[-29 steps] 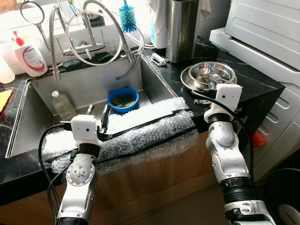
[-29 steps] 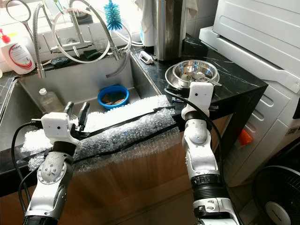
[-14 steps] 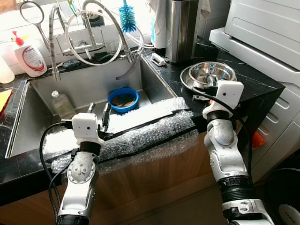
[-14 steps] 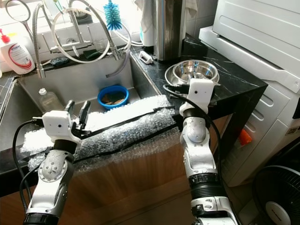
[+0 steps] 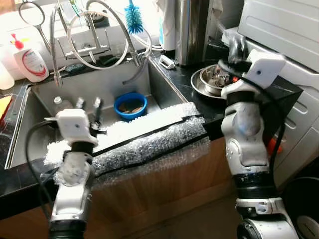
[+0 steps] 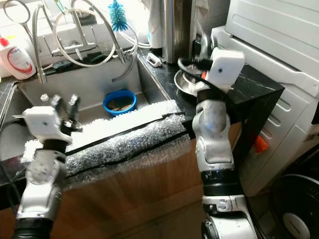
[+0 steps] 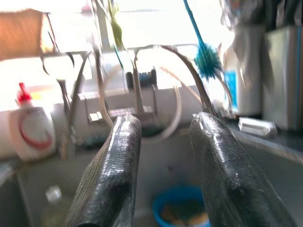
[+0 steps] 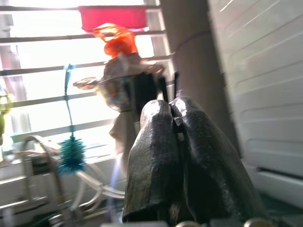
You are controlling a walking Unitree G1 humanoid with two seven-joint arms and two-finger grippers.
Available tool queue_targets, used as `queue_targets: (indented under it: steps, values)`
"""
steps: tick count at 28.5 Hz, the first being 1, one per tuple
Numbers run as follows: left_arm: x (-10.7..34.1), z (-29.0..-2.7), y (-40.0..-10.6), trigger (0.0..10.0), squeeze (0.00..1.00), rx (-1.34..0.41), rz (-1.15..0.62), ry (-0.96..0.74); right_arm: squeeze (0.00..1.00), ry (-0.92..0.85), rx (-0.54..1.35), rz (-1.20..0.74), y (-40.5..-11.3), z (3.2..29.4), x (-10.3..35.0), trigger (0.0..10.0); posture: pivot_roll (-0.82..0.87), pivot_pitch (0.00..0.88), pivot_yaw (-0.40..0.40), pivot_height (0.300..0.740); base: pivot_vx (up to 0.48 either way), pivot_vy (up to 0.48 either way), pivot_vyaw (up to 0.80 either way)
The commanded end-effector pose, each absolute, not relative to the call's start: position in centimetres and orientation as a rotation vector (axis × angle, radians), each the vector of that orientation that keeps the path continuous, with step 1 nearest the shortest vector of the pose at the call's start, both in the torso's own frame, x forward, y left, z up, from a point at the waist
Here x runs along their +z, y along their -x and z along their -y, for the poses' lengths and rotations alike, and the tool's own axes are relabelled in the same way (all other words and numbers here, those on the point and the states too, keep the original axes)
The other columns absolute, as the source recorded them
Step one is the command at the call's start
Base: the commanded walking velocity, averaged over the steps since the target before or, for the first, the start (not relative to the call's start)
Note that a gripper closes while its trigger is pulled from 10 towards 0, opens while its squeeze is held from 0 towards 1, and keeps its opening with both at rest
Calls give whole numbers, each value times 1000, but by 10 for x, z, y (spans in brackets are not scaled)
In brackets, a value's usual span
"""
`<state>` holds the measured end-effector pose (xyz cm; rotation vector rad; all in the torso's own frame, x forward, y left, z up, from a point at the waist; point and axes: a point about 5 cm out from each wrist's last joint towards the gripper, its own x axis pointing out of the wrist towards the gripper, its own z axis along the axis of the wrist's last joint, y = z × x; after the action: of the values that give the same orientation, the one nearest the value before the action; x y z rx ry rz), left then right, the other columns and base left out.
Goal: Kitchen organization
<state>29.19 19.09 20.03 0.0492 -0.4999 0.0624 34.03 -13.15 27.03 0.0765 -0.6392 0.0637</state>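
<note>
The left end effector (image 5: 88, 105) hovers open over the sink (image 5: 45, 99), near the blue bowl (image 5: 130, 105). The right end effector (image 5: 234, 46), seemingly closed on a thin utensil, is raised above steel bowls (image 5: 209, 82) on the surface (image 5: 279, 89).

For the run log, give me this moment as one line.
left gripper: open, above sink | right gripper: shut, raised over steel bowls

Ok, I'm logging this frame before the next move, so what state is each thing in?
left gripper: open, held over the sink
right gripper: shut on a thin utensil, raised above the counter
blue bowl: upright in the sink, something brownish inside
steel bowls: nested, upright on the counter
soap bottle: upright, cap on
bubble wrap: draped over the sink's front edge
</note>
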Motion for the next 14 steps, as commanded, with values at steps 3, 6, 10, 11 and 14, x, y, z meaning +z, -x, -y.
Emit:
queue_targets:
  steps: [3, 6, 10, 11, 14]
  values:
    - [219, -192, -290, 10000, 0, 33, 535, 35, 0, -291, 204, 526, -340, 120, 256, 10000, -182, 0, 114, 740, 0, 0, 0]
    - [209, -194, -290, 10000, 0, 41, 490, 165, 0, -502, 291, 437, -334, 119, 241, 10000, -172, 0, 114, 740, 0, 0, 0]
    - [192, -198, -288, 10000, 0, 63, 423, 384, 0, -674, 392, 391, -326, 119, 232, 10000, -189, 0, 120, 740, 0, 0, 0]
    - [189, -196, -288, 10000, 0, 52, 409, 432, 0, -720, 435, 391, -323, 119, 232, 10000, -191, 0, 120, 740, 0, 0, 0]
    - [185, -194, -286, 10000, 0, 31, 394, 568, 0, -853, 585, 372, -311, 116, 229, 10000, -191, 0, 121, 740, 0, 0, 0]
